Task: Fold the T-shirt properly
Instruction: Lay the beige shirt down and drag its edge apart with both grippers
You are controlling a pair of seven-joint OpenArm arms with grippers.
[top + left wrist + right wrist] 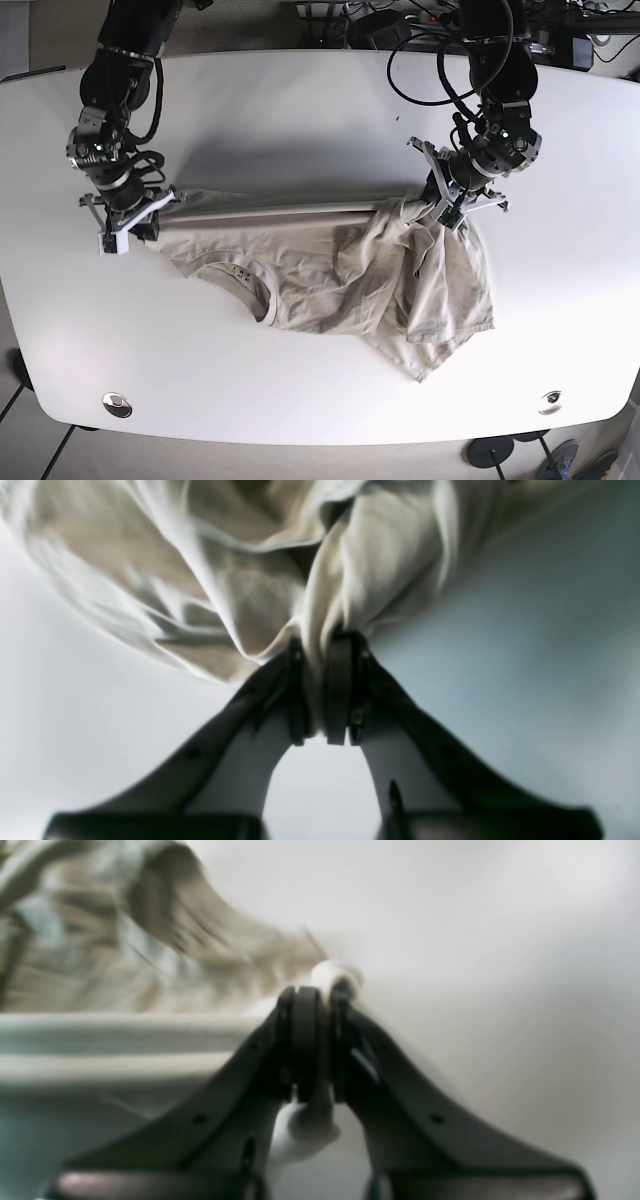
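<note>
Both grippers are clamped on the shirt (pixel 330 275), right gripper (pixel 133 215) at scene-left and left gripper (pixel 440 200) at scene-right, 1 edge pulled taut left-to-right between them while the rest sags crumpled toward the table's (pixel 300 110) near side.

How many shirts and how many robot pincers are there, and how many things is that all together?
T-shirt: 1
Pincers: 2, the left pincer and the right pincer, both clamped on the shirt
Total: 3

White round-cornered table (pixel 320 100); cables (pixel 420 15) behind
</note>
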